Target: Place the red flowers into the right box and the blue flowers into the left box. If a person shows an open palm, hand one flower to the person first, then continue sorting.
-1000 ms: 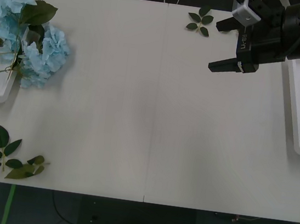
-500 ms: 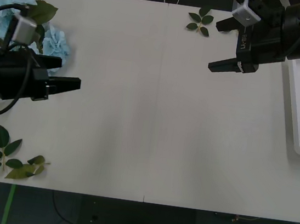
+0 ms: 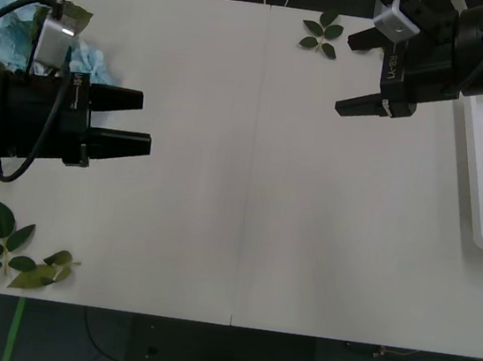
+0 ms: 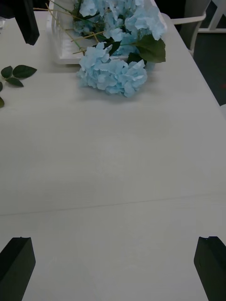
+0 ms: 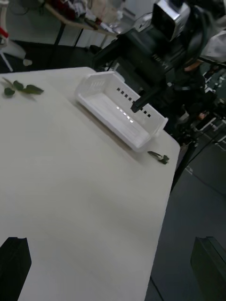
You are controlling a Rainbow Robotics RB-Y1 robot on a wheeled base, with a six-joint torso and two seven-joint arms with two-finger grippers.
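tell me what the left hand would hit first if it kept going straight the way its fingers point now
Probably nothing on the table: the left hand, open and empty, points across bare tabletop toward the right box. That box looks like the first thing in line, though height and depth are unclear.

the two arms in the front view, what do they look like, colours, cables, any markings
Both arms are black and bulky. The left claw has two tapered black fingers, with a silver-grey block on the wrist and a black cable looping beside it. The right claw has black fingers too, a light grey angular block above it, white lettering down its black body and thick black cables behind.
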